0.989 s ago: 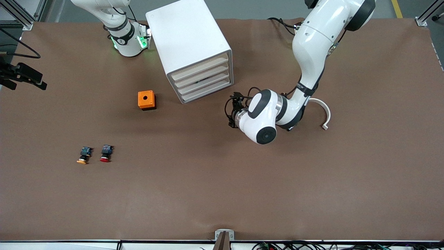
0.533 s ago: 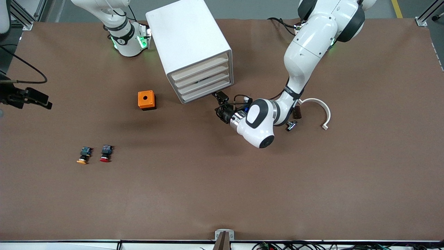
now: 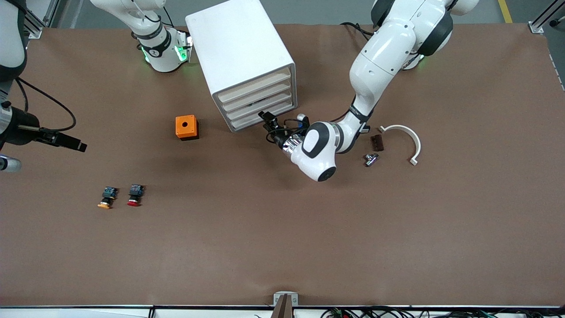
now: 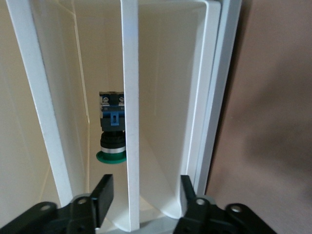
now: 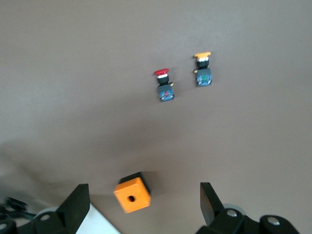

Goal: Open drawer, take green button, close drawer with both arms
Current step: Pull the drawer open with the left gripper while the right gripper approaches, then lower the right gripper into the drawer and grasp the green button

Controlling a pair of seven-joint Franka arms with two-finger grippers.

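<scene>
Drawer point(image 3: 264, 119), lowest of four in the white cabinet point(image 3: 240, 57), reads as shut in the front view; cabinet stands on the bench near the edge where the arm bases are, its front turned obliquely toward the left arm's end. Left gripper point(image 3: 267, 120) is right at the beige front, fingers apart, one on each side of the thin front lip in the left wrist view point(image 4: 141, 195), not yet pinched. Button point(image 4: 112, 131) lies inside the tray, green cap toward the gripper; how deep it sits is hard to judge through the plastic. Handling estimate: drawer is light, stiff, thin-walled plastic, likely to slide easily, so pinch the lip near its middle and pull straight, or the light cabinet may drag along. Button is small, hard and light, cap probably smooth; grip the squarer black-and-blue body. Right gripper point(image 3: 73, 143), fingers spread, hangs over the bench at the right arm's end, coming down and in. Bench point(image 3: 282, 229) is brown, matte, flat. An orange box point(image 3: 186, 127) sits beside the cabinet, with an orange-capped button point(image 3: 106, 197) and a red-capped button point(image 3: 134, 194) nearer the front edge; room there looks ample.
</scene>
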